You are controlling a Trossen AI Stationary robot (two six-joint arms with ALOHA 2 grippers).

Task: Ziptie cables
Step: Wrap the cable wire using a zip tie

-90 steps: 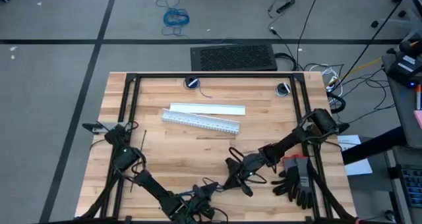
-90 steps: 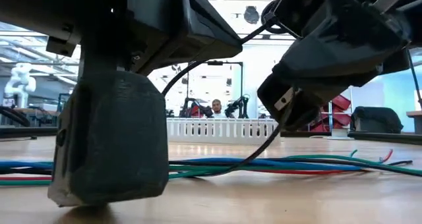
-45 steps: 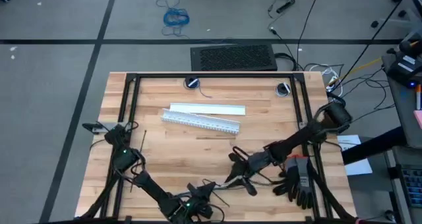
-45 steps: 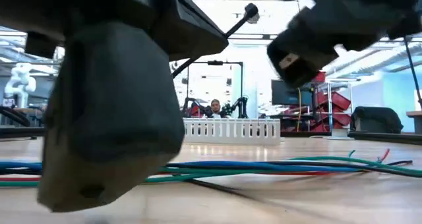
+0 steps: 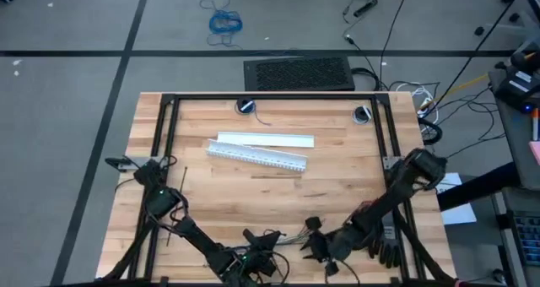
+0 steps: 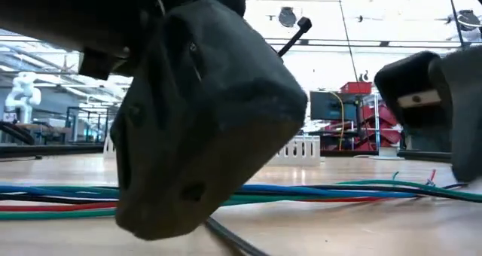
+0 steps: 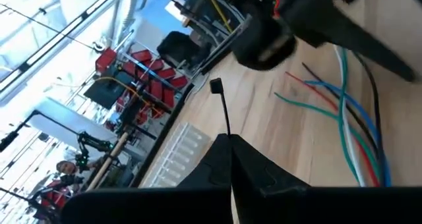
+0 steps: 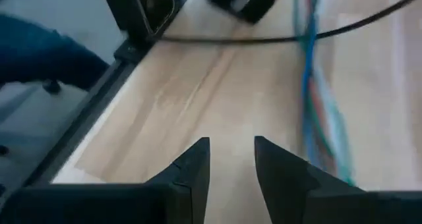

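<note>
Blue, green and red thin wires (image 6: pixel 331 190) are seen loose on the wooden tabletop (image 5: pixel 253 194), unbound. A thin black ziptie (image 7: pixel 221 105) is clamped in the left fingers (image 7: pixel 231 168); right fingers (image 8: pixel 231 159) are parted, empty.

The setting is a robotics laboratory or engineering workshop. A butcher-block wooden table (image 5: pixel 253 194) carries a black metal frame (image 5: pixel 270 99) and stands on grey carpet tiles (image 5: pixel 67 76). Loose leads (image 5: pixel 456 93) trail across the floor beside a black floor mat (image 5: pixel 298 73). Beyond the table, the low view shows red storage bins (image 6: pixel 361 113), a monitor (image 6: pixel 325 105) and a white robot figure (image 6: pixel 22 90) under bright overhead lighting.
</note>
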